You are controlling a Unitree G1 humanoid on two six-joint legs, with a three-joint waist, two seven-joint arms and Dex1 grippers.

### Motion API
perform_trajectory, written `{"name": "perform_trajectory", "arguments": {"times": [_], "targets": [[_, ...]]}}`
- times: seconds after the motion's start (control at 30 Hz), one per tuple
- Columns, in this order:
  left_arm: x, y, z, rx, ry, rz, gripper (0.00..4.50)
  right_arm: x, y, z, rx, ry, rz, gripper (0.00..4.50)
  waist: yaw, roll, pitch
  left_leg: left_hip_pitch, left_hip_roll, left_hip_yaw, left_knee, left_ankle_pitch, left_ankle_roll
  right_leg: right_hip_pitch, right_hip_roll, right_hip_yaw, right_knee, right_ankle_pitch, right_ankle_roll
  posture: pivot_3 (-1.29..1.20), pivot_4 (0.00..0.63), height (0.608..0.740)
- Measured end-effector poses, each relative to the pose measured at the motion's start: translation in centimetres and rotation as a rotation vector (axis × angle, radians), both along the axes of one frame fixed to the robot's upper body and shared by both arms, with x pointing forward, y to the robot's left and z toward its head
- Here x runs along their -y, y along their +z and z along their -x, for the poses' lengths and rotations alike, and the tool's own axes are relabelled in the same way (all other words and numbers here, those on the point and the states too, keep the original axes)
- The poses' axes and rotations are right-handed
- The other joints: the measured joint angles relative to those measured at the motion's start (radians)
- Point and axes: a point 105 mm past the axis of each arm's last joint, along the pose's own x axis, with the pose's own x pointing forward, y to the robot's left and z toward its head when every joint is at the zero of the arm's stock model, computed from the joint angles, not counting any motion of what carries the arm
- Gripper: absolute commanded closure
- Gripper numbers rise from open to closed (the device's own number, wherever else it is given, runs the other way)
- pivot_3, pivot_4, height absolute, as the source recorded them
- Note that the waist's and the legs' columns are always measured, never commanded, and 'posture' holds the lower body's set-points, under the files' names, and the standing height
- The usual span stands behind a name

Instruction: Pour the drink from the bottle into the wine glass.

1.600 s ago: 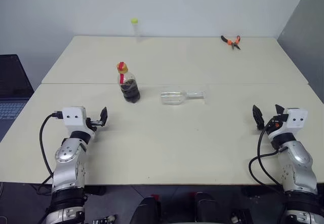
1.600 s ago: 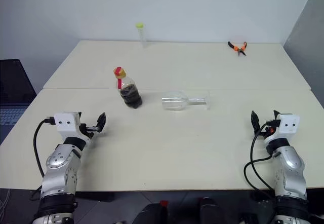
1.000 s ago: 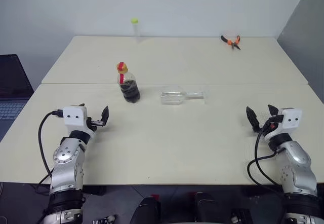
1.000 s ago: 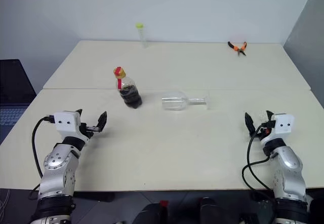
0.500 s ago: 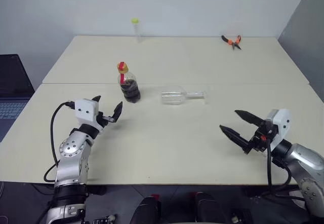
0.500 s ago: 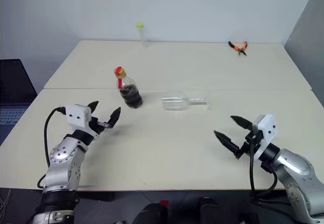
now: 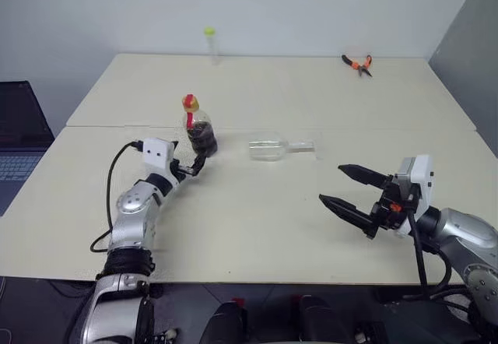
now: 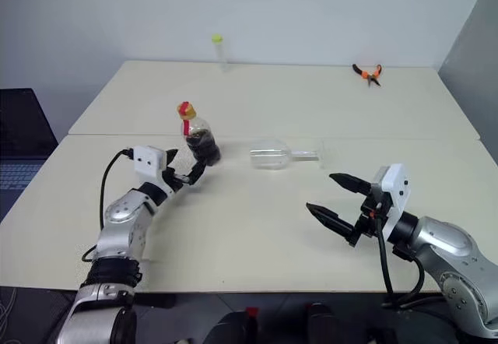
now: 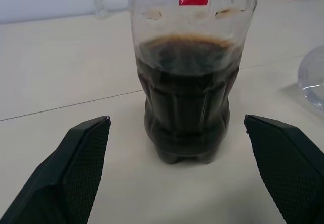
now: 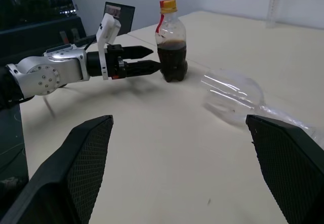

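Note:
The bottle stands upright on the cream table, left of centre. It has a yellow-and-red cap and is about half full of the dark drink. My left gripper is open and level, its fingers spread on either side of the bottle's base and just short of touching it. The wine glass lies on its side to the bottle's right, bowl toward the bottle, and looks empty. My right gripper is open above the table's right front. It holds nothing and points left toward the glass and bottle.
Orange-handled pliers lie at the table's far right. A slim clear tube with a yellow-green top stands at the far edge. A laptop sits off the table's left side. A seam crosses the table behind the bottle.
My left gripper has reached forward and to the right up to the bottle. My right gripper has swung inward to the left and risen, turning to point across the table.

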Motion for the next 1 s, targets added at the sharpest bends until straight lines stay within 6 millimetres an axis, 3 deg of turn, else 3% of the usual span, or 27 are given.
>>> {"name": "perform_trajectory", "arguments": {"times": [0.3, 0.57, 0.73, 0.83, 1.0], "targets": [[1.8, 0.0, -2.5, -0.001, -0.024, 0.005, 0.02, 0.1, 0.0, -0.2, 0.0, -0.001, -0.002, 0.0, -0.002, -0.001, 0.001, -0.001, 0.0, 0.0, 0.0, 0.0, 0.0, -0.001, 0.0, 0.0, 0.0, 0.0, 0.0, 0.0, 0.15, 0.74], [1.7, 0.1, -3.5, -0.002, 0.009, 0.01, 0.02, 0.2, 0.0, -0.3, -0.002, -0.013, -0.011, 0.0, -0.002, -0.002, 0.001, -0.001, 0.0, 0.0, 0.0, 0.0, 0.0, -0.001, 0.0, 0.0, 0.0, 0.0, 0.0, 0.0, 0.15, 0.74], [1.8, 0.4, -3.9, 0.002, 0.018, 0.009, 1.53, 0.3, 0.0, -0.4, -0.001, -0.02, -0.007, 0.0, -0.003, -0.002, 0.001, -0.001, 0.0, 0.0, 0.0, 0.0, 0.0, -0.001, 0.0, 0.0, 0.0, 0.0, 0.0, 0.0, 0.15, 0.74], [1.9, 0.5, -4.0, 0.004, 0.017, 0.003, 2.17, 0.3, -0.1, -0.4, -0.001, -0.024, -0.008, 0.0, -0.003, -0.002, 0.001, -0.001, 0.0, 0.0, 0.0, 0.0, 0.0, -0.001, 0.0, 0.0, 0.001, 0.0, 0.0, 0.0, 0.15, 0.74], [2.0, 0.6, -4.0, 0.007, 0.008, -0.003, 2.66, 0.3, -0.1, -0.5, -0.001, -0.027, -0.008, 0.0, -0.002, -0.002, 0.001, -0.001, 0.0, 0.0, 0.001, 0.0, 0.0, -0.001, 0.0, 0.0, 0.0, 0.0, 0.0, 0.0, 0.15, 0.74]]}}
